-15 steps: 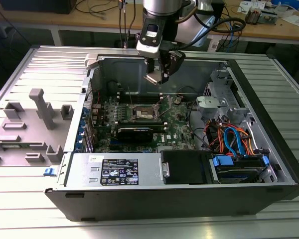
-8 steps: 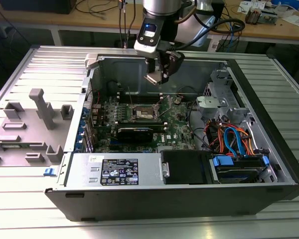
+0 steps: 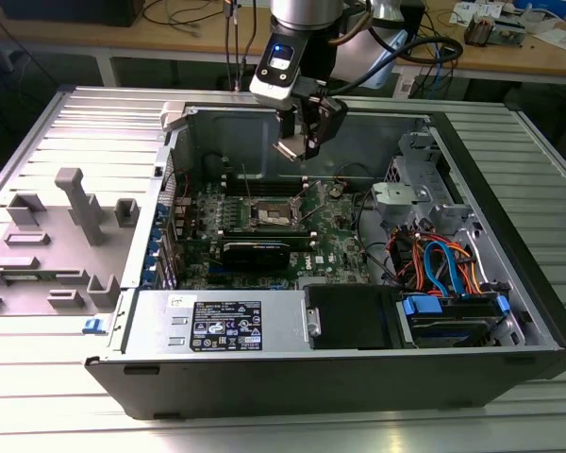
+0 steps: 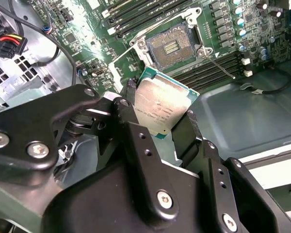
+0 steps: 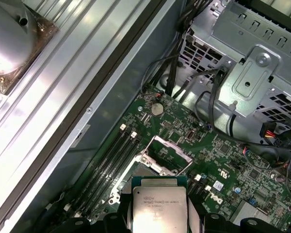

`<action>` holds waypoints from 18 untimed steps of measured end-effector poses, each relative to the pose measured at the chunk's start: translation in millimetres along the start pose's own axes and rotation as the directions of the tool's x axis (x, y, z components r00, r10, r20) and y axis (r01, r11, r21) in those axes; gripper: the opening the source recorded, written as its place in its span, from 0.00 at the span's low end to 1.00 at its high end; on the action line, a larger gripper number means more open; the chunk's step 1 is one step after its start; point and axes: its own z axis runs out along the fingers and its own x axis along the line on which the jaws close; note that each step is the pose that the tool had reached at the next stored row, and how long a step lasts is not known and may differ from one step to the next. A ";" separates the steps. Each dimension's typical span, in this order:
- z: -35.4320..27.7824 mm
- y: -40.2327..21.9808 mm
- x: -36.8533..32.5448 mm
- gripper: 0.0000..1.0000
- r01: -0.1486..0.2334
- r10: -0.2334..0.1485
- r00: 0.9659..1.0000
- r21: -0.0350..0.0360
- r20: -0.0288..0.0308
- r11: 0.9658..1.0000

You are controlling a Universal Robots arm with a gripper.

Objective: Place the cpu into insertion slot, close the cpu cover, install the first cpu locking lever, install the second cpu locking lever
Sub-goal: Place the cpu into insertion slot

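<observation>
Pinched by its edges between the black metal jaws of the gripper [image 4: 161, 110]: the cpu [image 4: 162, 104], a flat square chip with a pale silver top and green rim, tilted, up in the air and apart from the insertion slot [image 4: 170, 46]. Slot uncovered, dark centre bare inside a silvery rim, set in the green motherboard [image 3: 335, 236]. At the slot, tilted up, the thin metal cpu cover [image 5: 174, 149]. All inside an open black computer case [image 3: 358, 373] lying on a ribbed aluminium desk [image 3: 66, 396].
</observation>
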 end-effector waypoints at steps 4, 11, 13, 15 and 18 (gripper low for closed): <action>0.0 0.0 0.0 0.54 -0.001 0.001 1.000 0.000 0.000 1.000; 0.0 0.0 0.0 0.54 -0.001 0.001 1.000 0.000 0.000 1.000; 0.0 0.0 0.0 0.54 -0.001 0.001 1.000 0.000 0.000 1.000; 0.0 0.0 0.0 0.54 -0.005 0.005 1.000 0.000 0.000 1.000; 0.5 0.0 0.0 0.54 -0.040 0.040 0.999 -0.001 0.003 0.999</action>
